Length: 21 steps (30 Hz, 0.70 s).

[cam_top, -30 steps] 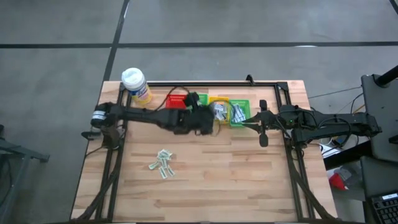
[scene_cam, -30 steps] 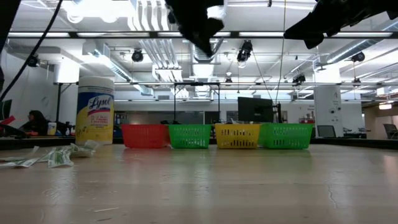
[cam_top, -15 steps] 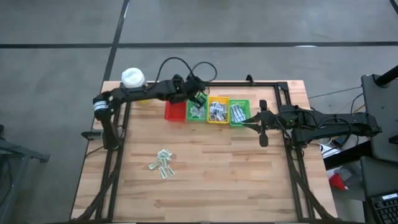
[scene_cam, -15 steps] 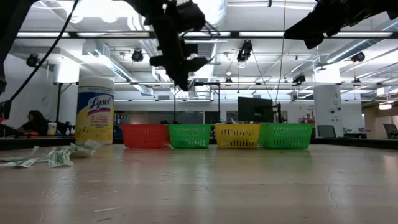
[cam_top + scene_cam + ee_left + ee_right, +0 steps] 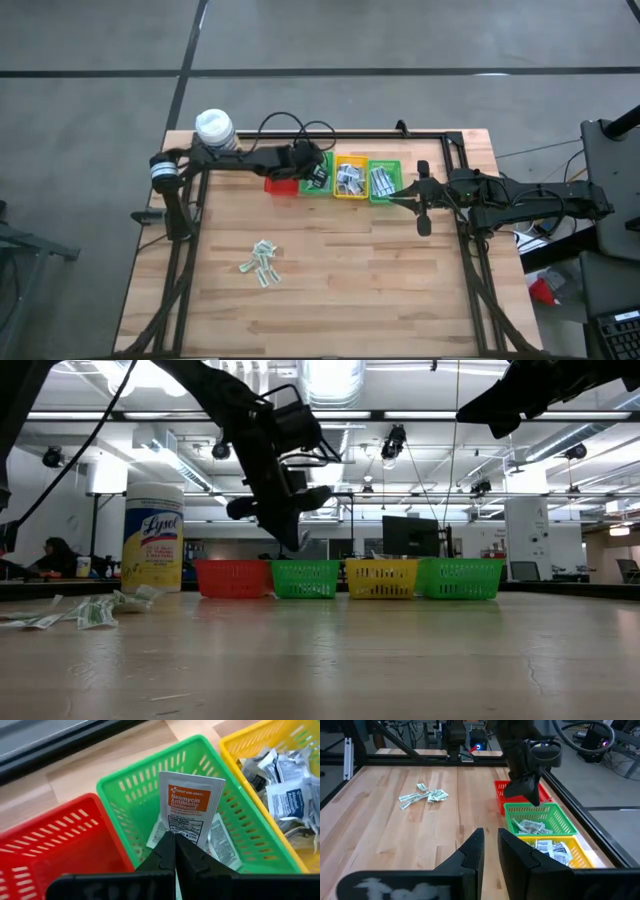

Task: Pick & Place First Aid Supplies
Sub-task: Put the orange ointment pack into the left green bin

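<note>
Looking down from above, I see the left gripper (image 5: 318,172) over one of four baskets. Left wrist: it's clenched on one packet (image 5: 190,806) above the green basket (image 5: 120,785); a tilted release could drop it into the red basket (image 5: 45,840). Right gripper (image 5: 489,851) waits, grasping nothing.

Four baskets (image 5: 283,187) in a row near the table's (image 5: 400,280) far edge, about midway along it. Bottle (image 5: 214,127) at the far left corner. Loose packets (image 5: 259,262) lie toward the near left part, well apart from the baskets. Left gripper (image 5: 318,176) over the second basket (image 5: 245,835) from the left, one packet (image 5: 190,807) in its closed fingers above others in that basket. Right gripper (image 5: 422,196) beside the row's right end.
</note>
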### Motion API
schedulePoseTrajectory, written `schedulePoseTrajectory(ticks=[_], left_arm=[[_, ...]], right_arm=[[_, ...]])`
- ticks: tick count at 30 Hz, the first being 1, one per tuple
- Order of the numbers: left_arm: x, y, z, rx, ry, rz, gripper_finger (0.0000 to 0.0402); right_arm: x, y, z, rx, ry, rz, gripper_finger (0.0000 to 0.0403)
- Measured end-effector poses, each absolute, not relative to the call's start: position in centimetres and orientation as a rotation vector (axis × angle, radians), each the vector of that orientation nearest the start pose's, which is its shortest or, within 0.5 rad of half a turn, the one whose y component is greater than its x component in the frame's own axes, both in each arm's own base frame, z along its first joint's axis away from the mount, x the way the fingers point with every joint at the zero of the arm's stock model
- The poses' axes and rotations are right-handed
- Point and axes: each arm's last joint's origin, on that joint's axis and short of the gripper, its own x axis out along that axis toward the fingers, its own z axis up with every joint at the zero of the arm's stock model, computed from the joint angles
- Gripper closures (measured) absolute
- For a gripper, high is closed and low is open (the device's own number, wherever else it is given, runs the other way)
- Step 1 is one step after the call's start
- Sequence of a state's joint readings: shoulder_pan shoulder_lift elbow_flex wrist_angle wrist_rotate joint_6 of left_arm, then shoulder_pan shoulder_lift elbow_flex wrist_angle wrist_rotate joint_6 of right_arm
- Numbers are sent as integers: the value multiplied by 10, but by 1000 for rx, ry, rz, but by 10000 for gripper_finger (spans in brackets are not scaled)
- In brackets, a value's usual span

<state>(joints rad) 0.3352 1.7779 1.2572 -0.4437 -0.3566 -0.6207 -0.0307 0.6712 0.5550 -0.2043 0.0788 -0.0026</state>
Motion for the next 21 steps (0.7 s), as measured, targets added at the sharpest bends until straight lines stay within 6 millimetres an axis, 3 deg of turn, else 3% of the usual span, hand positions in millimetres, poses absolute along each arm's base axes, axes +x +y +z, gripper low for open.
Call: schedulePoseTrajectory(ticks=[13,21], left_arm=[[362,120,191,-552,774,911,401],[367,122,190,-545,759,931,401]], right_arm=[[155,-7,268,-11,320,-108,351],[155,-7,269,-9,321,-108,351]])
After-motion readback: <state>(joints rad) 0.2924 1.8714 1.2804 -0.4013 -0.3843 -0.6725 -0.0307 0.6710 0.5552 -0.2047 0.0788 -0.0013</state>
